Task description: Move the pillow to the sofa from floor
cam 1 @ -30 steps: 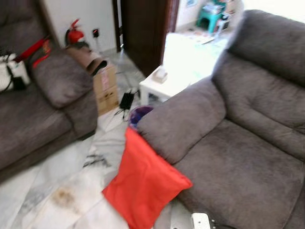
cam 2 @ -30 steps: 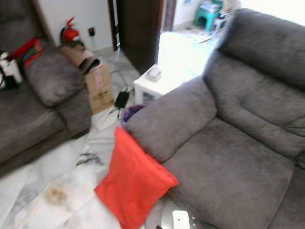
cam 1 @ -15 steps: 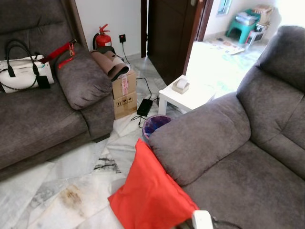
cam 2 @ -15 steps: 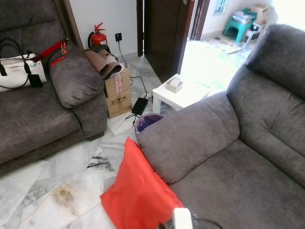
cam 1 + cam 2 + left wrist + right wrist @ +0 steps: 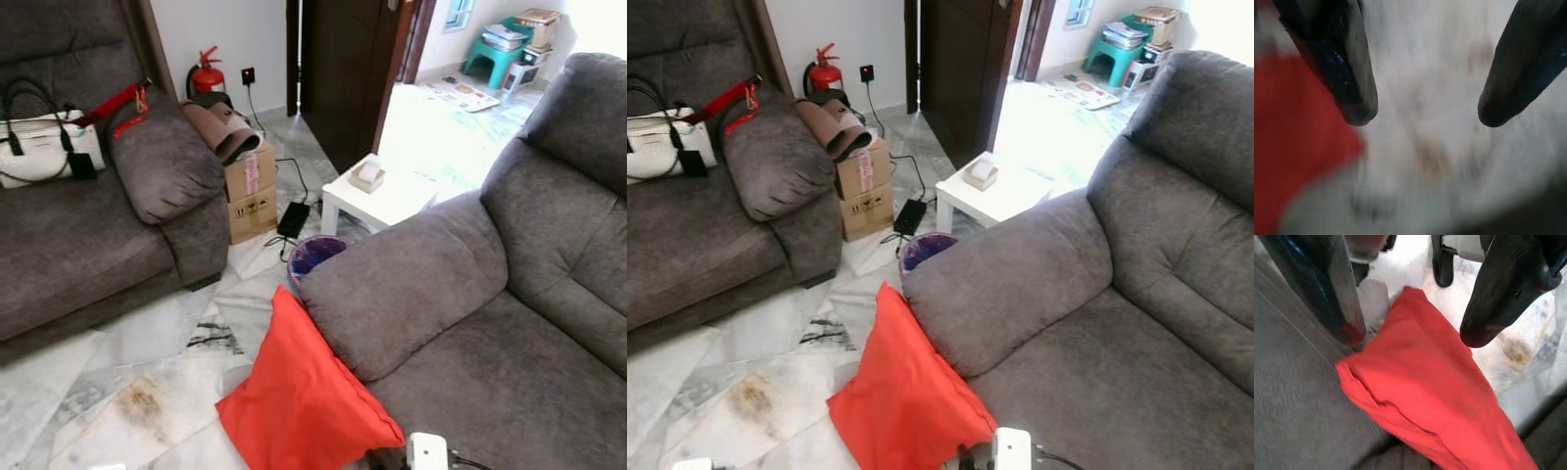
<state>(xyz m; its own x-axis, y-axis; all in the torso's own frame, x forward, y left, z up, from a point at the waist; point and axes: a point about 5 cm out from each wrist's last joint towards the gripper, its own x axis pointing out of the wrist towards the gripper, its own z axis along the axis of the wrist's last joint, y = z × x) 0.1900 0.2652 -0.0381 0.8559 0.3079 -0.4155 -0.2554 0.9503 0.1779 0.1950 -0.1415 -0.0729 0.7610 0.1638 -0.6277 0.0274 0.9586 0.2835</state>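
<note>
Right gripper [image 5: 1415, 328]: fingers spread wide, nothing between them, hovering above the red pillow [image 5: 1420, 396]. Pillow directly below and ahead of the open jaws; one corner pointing up between the fingertips, cloth widening away from them. Grey sofa [image 5: 1298, 396] upholstery touching the pillow's edge on one side, marble floor [image 5: 1518, 352] on the other.

Left gripper [image 5: 1422, 115]: fingers likewise apart, empty, hanging over pale floor; view blurred, pillow edge showing red off to one side of the jaws, not between them.

Head views: pillow [image 5: 304, 397] standing tilted on the floor [image 5: 147, 362], leaning against the front of the sofa [image 5: 490, 323] just under its armrest. Long axis running from the upper corner near the armrest down and toward the robot. Purple bin [image 5: 315, 257] just beyond the upper corner.

Judgement: right arm nearer and better lined up; upper corner or leaning edge the likely grip point, then lift up and over onto the seat. Pillow not yet grasped.
</note>
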